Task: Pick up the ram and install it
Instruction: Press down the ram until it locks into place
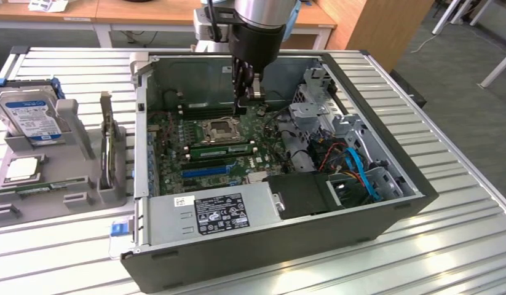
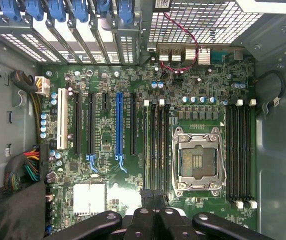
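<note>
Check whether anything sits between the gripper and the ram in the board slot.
Nothing visible does. The ram stands in a slot beside the socket. The gripper hangs above the board near one end of it, with open air between them.

Open PC case (image 1: pixel 384 209) sat on the slatted desk (image 1: pixel 466 246), with the motherboard (image 2: pixel 108 75) spread out right below the tool (image 2: pixel 153 196). The CPU socket (image 2: pixel 199 159) was just beside the tool and the blue slot (image 2: pixel 119 125) a bit further off. The power supply (image 1: pixel 220 212) sat well clear of it. The hard drive (image 1: pixel 31 117) stood in a grey holder (image 1: pixel 80 184), way off to the exterior view's left of it.
</note>
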Robot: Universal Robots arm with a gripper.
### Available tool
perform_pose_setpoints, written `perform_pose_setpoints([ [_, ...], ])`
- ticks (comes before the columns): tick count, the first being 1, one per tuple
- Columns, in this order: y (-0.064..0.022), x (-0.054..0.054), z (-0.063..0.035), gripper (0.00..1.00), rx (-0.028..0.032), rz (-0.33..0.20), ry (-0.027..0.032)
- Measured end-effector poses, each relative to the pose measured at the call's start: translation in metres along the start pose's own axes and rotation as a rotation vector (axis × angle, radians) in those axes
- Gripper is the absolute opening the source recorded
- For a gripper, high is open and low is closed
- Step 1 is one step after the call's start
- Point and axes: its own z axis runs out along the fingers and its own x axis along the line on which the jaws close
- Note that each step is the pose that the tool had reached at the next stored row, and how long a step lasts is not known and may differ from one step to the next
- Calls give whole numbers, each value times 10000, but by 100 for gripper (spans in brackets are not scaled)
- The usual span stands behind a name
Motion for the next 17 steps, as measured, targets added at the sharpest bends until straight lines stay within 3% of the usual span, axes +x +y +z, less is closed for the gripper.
perform_pose_setpoints([
  [3, 0, 0, 0, 17, 0, 0, 0],
  [4, 0, 0, 0, 24, 0, 0, 0],
  [13, 0, 0, 0, 24, 0, 0, -1],
  [14, 0, 0, 0, 22, 1, 0, -1],
  [16, 0, 0, 0, 10, 0, 0, 0],
  [17, 0, 0, 0, 10, 0, 0, 0],
])
